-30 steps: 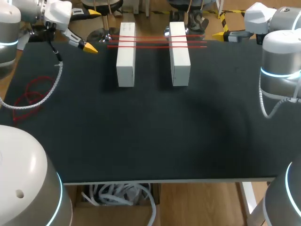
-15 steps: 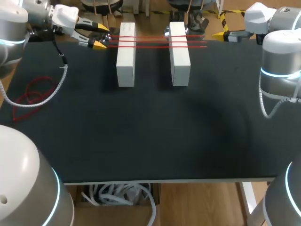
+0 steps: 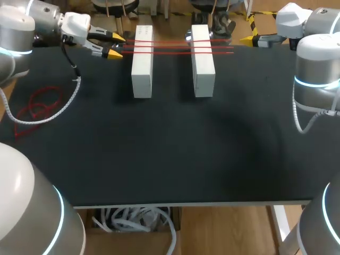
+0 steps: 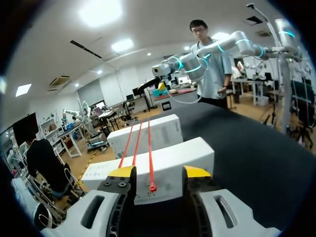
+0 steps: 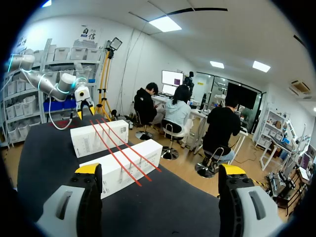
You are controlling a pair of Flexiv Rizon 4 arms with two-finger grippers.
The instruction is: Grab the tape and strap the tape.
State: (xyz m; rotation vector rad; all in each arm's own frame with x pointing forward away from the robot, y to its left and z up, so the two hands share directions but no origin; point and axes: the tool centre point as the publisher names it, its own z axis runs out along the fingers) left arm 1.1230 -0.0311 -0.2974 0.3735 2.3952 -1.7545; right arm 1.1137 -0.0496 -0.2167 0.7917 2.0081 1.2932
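Three red tape straps (image 3: 175,47) run across two white boxes, the left box (image 3: 142,61) and the right box (image 3: 202,59), at the table's far side. My left gripper (image 3: 115,45) sits at the straps' left ends. In the left wrist view its yellow fingertips (image 4: 122,172) stand on either side of the strap ends (image 4: 152,186) without touching them, so my left gripper (image 4: 159,173) is open. The nearer box (image 4: 168,163) lies just ahead of it. My right gripper (image 3: 249,39) hangs off the far right, wide open (image 5: 160,170), with the straps (image 5: 121,154) ahead of it.
A loose red tape loop (image 3: 36,105) lies at the table's left edge, with my left arm's white cable (image 3: 64,103) draped over it. The black table top (image 3: 175,149) stretches from the boxes to the front edge.
My left gripper has moved right to the strap ends and its fingers have drawn closer together. The right arm has not moved.
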